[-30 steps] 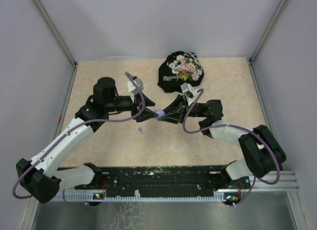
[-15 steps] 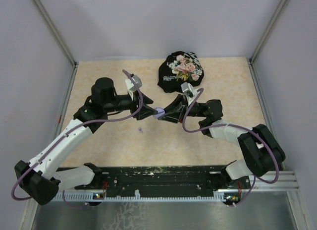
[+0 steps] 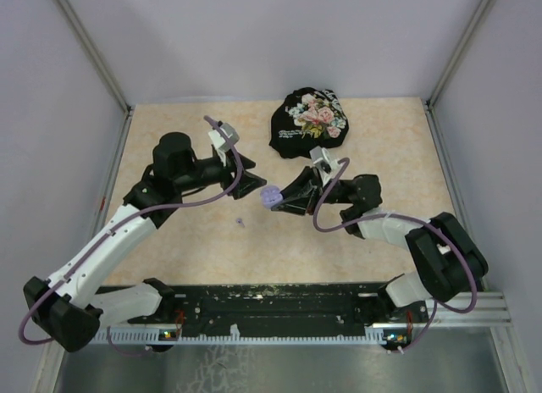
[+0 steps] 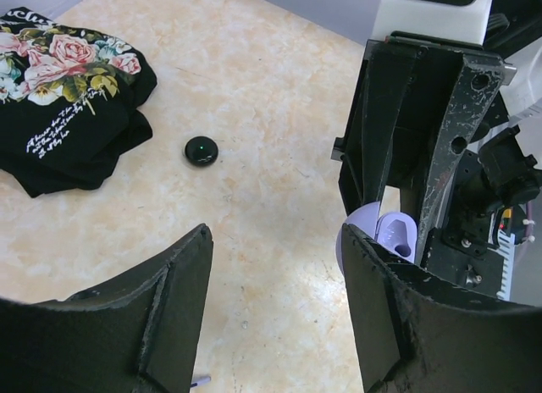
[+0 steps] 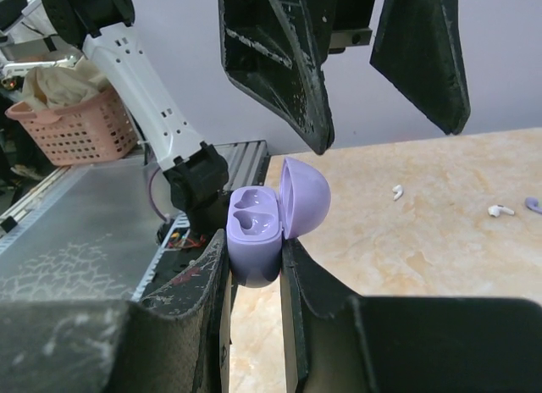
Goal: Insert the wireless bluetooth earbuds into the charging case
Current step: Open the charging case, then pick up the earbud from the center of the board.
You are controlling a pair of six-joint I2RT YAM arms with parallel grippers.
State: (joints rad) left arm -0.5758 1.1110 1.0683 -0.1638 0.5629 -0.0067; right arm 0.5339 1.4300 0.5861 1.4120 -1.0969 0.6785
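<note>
Your left gripper (image 3: 251, 186) has backed off toward eleven o'clock, away from the charging case (image 5: 254, 232), and its jaws stand apart. Your right gripper (image 5: 254, 251) stays clamped on the lavender case, whose lid is hinged open. One lavender earbud (image 3: 240, 223) lies on the table (image 3: 279, 257) at the case's seven o'clock.

You have open table (image 4: 254, 198) ahead of the left gripper (image 4: 275, 240). The right gripper (image 3: 279, 198) and its case (image 5: 258, 232) block its right side.
</note>
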